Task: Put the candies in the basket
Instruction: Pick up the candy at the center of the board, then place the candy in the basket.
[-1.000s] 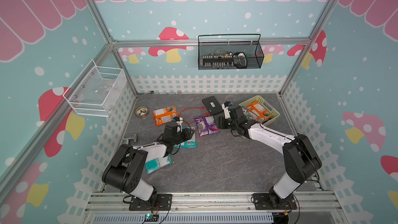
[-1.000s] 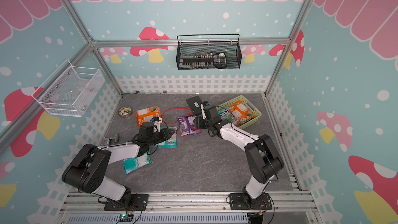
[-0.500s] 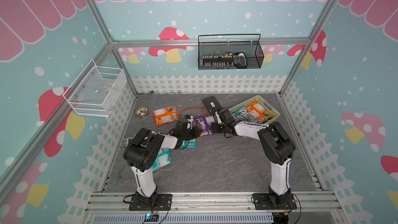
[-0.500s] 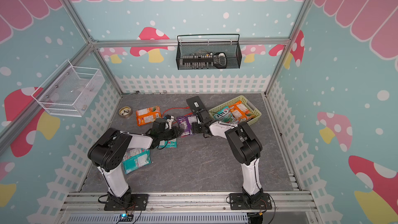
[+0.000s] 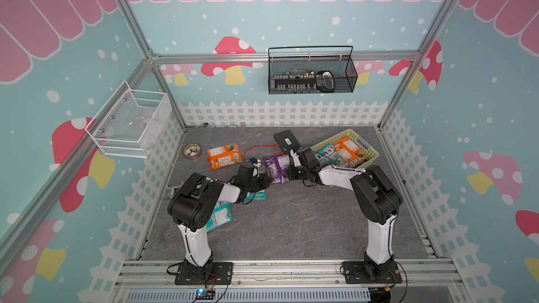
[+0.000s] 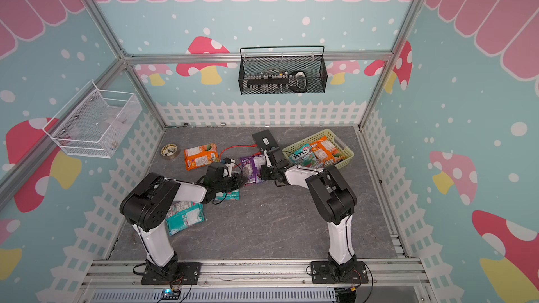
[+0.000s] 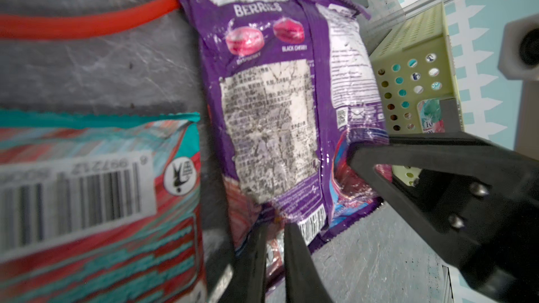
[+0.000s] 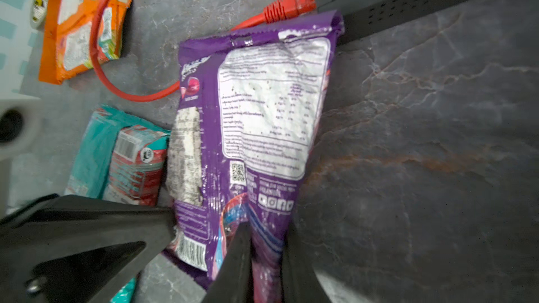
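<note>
A purple candy bag [image 5: 277, 167] [image 6: 253, 167] lies label side up on the grey floor between my two arms. My left gripper [image 7: 275, 225] [image 5: 267, 180] is shut on its near edge. My right gripper [image 8: 267, 228] [image 5: 288, 173] is shut on the same edge further along. The pale yellow-green basket [image 5: 370, 148] [image 7: 420, 33] stands at the back right and holds a teal bag [image 5: 325, 154] and orange bags [image 5: 347, 150]. Other candies on the floor are an orange bag [image 5: 223, 155], a teal bag [image 7: 87, 185] beside the purple one and a teal bag [image 5: 218, 217] by the left arm.
A black flat box [image 5: 287, 142] with a red cable [image 5: 256, 148] lies just behind the purple bag, touching its far end. A tape roll [image 5: 192, 150] sits at the back left. A black wire basket [image 5: 312, 74] and a white wire basket [image 5: 131, 123] hang on the walls.
Both arms have come in from either side to the purple bag. The right gripper's jaws, open half a second ago, have shut on it; the left shut just before.
</note>
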Controlling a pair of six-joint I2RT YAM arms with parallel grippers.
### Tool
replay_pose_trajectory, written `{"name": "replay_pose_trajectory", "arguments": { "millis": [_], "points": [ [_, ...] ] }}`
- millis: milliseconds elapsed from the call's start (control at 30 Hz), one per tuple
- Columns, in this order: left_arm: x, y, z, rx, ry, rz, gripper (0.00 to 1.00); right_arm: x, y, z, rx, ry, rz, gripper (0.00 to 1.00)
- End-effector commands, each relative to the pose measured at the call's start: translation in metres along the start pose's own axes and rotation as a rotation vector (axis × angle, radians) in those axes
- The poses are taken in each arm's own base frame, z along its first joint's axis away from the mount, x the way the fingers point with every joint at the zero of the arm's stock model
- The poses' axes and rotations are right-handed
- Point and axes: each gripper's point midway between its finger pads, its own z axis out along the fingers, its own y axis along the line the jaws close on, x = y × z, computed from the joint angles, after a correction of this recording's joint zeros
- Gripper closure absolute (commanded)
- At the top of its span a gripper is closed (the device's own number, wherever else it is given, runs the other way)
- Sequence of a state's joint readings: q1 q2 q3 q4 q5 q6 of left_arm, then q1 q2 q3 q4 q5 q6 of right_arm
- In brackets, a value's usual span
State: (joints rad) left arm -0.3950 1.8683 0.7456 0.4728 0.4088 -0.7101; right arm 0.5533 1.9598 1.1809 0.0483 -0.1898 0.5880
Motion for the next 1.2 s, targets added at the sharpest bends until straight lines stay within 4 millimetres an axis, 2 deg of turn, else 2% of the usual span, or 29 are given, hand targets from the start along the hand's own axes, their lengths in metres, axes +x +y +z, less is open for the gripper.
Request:
{"name": "replay_pose_trajectory", "arguments": {
  "millis": [0, 33, 67, 233, 367, 467, 567, 667, 767, 800, 967, 1067, 1167],
  "points": [
    [0.017, 0.006, 0.0, 0.003, 0.044, -0.027, 0.83, -0.009, 0.006, -0.015, -0.001, -0.037, -0.052, 1.0],
    [0.016, 0.001, -0.002, 0.016, 0.044, -0.03, 0.82, -0.008, 0.004, -0.015, 0.006, -0.03, -0.066, 1.0],
    [0.014, -0.005, -0.006, 0.038, 0.041, -0.032, 0.82, -0.016, 0.011, -0.027, -0.003, -0.051, -0.088, 1.0],
    [-0.001, -0.042, -0.032, 0.134, -0.001, -0.005, 0.78, -0.024, 0.025, -0.057, -0.025, -0.059, -0.215, 1.0],
    [-0.012, -0.067, -0.058, 0.177, -0.047, 0.037, 0.74, -0.034, 0.032, -0.088, -0.002, -0.067, -0.307, 1.0],
    [-0.019, -0.081, -0.077, 0.188, -0.088, 0.073, 0.7, -0.039, 0.032, -0.11, 0.033, -0.069, -0.373, 1.0],
    [-0.021, -0.092, -0.093, 0.207, -0.115, 0.109, 0.61, -0.048, 0.028, -0.133, 0.073, -0.076, -0.424, 1.0],
    [-0.021, -0.097, -0.104, 0.202, -0.144, 0.142, 0.54, -0.061, 0.013, -0.155, 0.115, -0.095, -0.442, 1.0],
    [-0.021, -0.098, -0.115, 0.191, -0.174, 0.174, 0.49, -0.076, -0.012, -0.178, 0.136, -0.113, -0.426, 1.0],
    [-0.012, -0.107, -0.115, 0.206, -0.159, 0.195, 0.49, -0.081, -0.021, -0.186, 0.151, -0.118, -0.419, 1.0],
    [-0.006, -0.114, -0.125, 0.214, -0.17, 0.218, 0.47, -0.098, -0.065, -0.218, 0.259, -0.117, -0.443, 1.0],
    [-0.006, -0.114, -0.13, 0.206, -0.185, 0.224, 0.47, -0.107, -0.081, -0.231, 0.259, -0.132, -0.475, 1.0],
    [-0.008, -0.114, -0.132, 0.2, -0.195, 0.229, 0.48, -0.112, -0.098, -0.237, 0.249, -0.135, -0.511, 1.0]
  ]
}}
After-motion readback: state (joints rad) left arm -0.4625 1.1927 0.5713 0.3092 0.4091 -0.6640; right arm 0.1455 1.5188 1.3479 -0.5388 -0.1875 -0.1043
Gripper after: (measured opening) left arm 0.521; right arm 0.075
